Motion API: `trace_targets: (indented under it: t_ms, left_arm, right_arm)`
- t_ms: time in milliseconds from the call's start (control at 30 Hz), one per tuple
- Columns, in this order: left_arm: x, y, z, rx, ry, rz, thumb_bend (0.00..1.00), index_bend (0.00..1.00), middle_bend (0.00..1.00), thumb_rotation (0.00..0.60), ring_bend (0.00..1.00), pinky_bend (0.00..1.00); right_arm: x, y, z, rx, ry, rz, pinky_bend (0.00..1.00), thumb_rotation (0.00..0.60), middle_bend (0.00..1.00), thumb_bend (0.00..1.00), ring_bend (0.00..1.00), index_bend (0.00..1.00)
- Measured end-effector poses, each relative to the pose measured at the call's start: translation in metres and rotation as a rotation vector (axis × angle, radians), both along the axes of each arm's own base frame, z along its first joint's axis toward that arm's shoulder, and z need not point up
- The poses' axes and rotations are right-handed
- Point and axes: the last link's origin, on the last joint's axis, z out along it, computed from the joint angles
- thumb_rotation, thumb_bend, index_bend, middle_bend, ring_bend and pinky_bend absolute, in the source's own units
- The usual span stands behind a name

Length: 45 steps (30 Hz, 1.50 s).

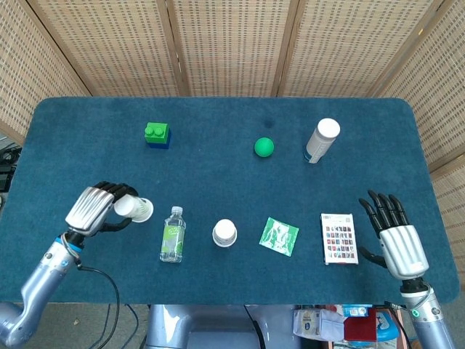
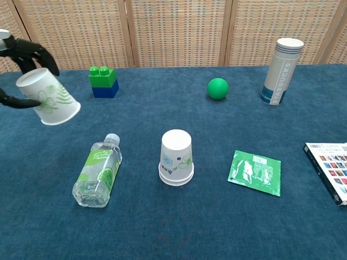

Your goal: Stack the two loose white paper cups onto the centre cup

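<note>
My left hand (image 1: 94,207) (image 2: 16,54) holds a white paper cup (image 1: 135,209) (image 2: 49,97) with a green leaf print, lifted above the table and tilted with its mouth toward the lower right. The centre cup (image 1: 224,233) (image 2: 177,157) stands upside down on the blue cloth, well to the right of the held cup. My right hand (image 1: 392,233) rests open at the table's right front, holding nothing. Only one loose cup is in sight.
A plastic bottle (image 1: 173,234) (image 2: 98,170) lies between the held cup and the centre cup. A green packet (image 1: 280,236), a card box (image 1: 339,238), a green ball (image 1: 264,147), a tall tumbler (image 1: 321,140) and a green-blue brick (image 1: 157,134) are spread around.
</note>
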Motion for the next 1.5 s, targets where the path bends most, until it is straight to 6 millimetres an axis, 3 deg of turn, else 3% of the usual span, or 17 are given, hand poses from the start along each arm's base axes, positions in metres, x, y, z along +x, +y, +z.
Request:
trace_targets:
  t_ms: [267, 600, 1400, 1500]
  left_arm:
    - [0.070, 0.017, -0.021, -0.132, 0.005, -0.117, 0.26, 0.36, 0.41, 0.600, 0.41, 0.35]
    - [0.122, 0.019, -0.061, -0.227, 0.008, -0.192, 0.27, 0.36, 0.40, 0.600, 0.41, 0.35]
    - [0.158, 0.007, -0.103, -0.239, 0.098, -0.264, 0.27, 0.36, 0.39, 0.600, 0.41, 0.34]
    - [0.158, 0.007, -0.106, -0.233, 0.117, -0.266, 0.27, 0.36, 0.34, 0.600, 0.36, 0.32]
  right_arm:
    - [-0.005, -0.005, 0.000, -0.004, 0.010, -0.029, 0.00, 0.600, 0.02, 0.00, 0.00, 0.11]
    - [-0.010, -0.008, 0.004, -0.018, 0.007, -0.054, 0.00, 0.600, 0.03, 0.00, 0.00, 0.11]
    - [-0.010, -0.008, 0.003, -0.007, 0.005, -0.047, 0.00, 0.600, 0.04, 0.00, 0.00, 0.12]
    - [-0.010, -0.008, 0.004, -0.010, 0.003, -0.047, 0.00, 0.600, 0.04, 0.00, 0.00, 0.12]
